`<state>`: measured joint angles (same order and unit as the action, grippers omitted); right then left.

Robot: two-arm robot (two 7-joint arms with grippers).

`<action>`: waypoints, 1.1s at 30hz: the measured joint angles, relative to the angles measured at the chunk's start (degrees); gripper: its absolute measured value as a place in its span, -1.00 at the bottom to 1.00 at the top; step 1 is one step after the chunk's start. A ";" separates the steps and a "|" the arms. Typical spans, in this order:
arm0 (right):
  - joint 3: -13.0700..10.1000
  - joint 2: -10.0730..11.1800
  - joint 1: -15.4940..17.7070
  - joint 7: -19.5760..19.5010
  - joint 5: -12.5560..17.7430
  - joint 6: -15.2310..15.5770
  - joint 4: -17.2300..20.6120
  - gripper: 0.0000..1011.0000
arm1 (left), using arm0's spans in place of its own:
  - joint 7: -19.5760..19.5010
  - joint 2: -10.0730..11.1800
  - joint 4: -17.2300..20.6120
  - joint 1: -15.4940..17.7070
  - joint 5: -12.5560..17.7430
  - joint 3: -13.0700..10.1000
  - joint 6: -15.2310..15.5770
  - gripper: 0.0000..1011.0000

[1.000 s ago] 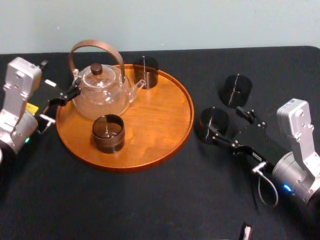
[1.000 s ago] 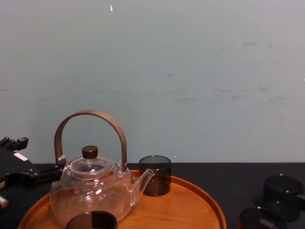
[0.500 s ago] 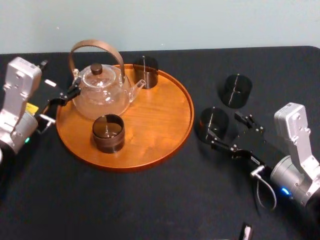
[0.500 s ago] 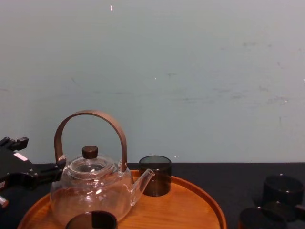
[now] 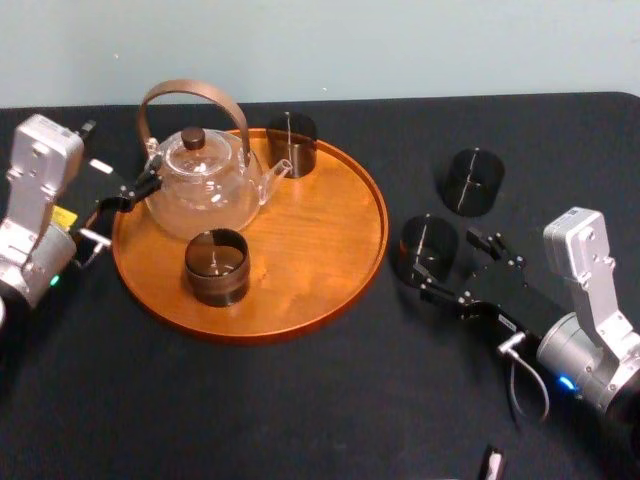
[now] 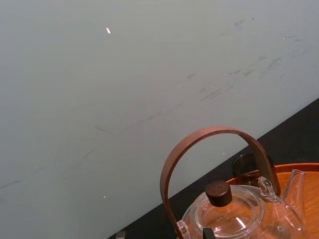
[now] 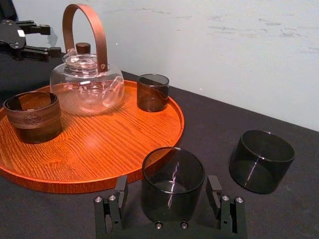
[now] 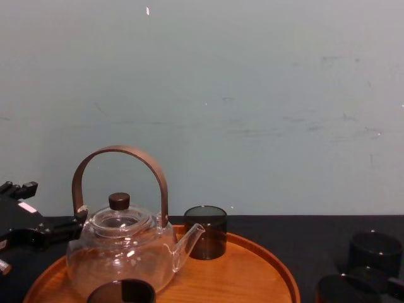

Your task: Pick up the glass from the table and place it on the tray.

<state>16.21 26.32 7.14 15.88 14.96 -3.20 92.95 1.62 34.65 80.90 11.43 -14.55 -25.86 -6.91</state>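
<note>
Right gripper (image 5: 447, 264) has moved down slightly. Its fingers are spread wide on either side of the dark glass (image 5: 428, 243), with a gap on each side. The glass stands upright on the table (image 5: 300, 400), just beside the tray (image 5: 340, 260) rim. Left gripper (image 5: 128, 193) is parked, fingers apart, beside the glass teapot (image 5: 205, 185).
</note>
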 joint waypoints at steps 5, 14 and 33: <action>-0.45 -0.72 -0.16 0.54 -0.35 0.13 -0.64 0.98 | 0.00 0.00 0.00 0.00 0.00 0.00 0.00 0.98; -1.29 -2.11 -0.97 1.73 -1.06 0.53 -2.07 0.98 | 0.00 0.00 0.00 0.00 0.00 0.00 0.00 0.98; -1.66 -4.22 -4.27 4.19 -1.64 0.81 -6.49 0.98 | 0.00 0.00 0.00 0.00 0.00 0.00 0.00 0.98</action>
<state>14.54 22.10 2.87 20.08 13.31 -2.39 86.46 1.62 34.65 80.90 11.43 -14.55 -25.87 -6.91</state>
